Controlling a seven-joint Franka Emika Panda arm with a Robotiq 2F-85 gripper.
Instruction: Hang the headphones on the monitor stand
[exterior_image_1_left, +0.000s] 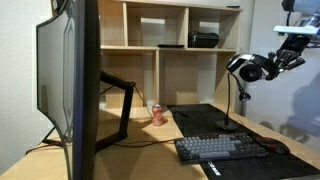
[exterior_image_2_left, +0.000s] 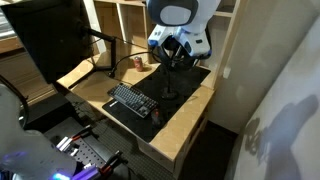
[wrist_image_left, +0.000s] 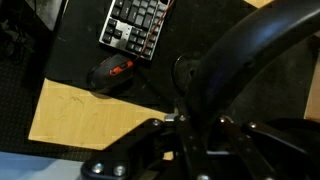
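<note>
The black headphones (exterior_image_1_left: 248, 68) hang in the air above the right side of the desk, held by my gripper (exterior_image_1_left: 283, 58). They also show in an exterior view (exterior_image_2_left: 172, 52). In the wrist view the wide headband (wrist_image_left: 250, 45) arches up from between my fingers (wrist_image_left: 190, 135), which are shut on it. The monitor stand (exterior_image_1_left: 122, 92) is a thin black angular arm behind the big dark monitor (exterior_image_1_left: 70, 80), far to the left of the headphones. It also shows in an exterior view (exterior_image_2_left: 106, 46).
A black keyboard (exterior_image_1_left: 220, 148) and a mouse (wrist_image_left: 110, 72) lie on a dark mat below the gripper. A thin gooseneck lamp (exterior_image_1_left: 232, 100) stands under the headphones. A red can (exterior_image_1_left: 157, 115) stands near the stand's foot. Wooden shelves (exterior_image_1_left: 170, 45) rise behind.
</note>
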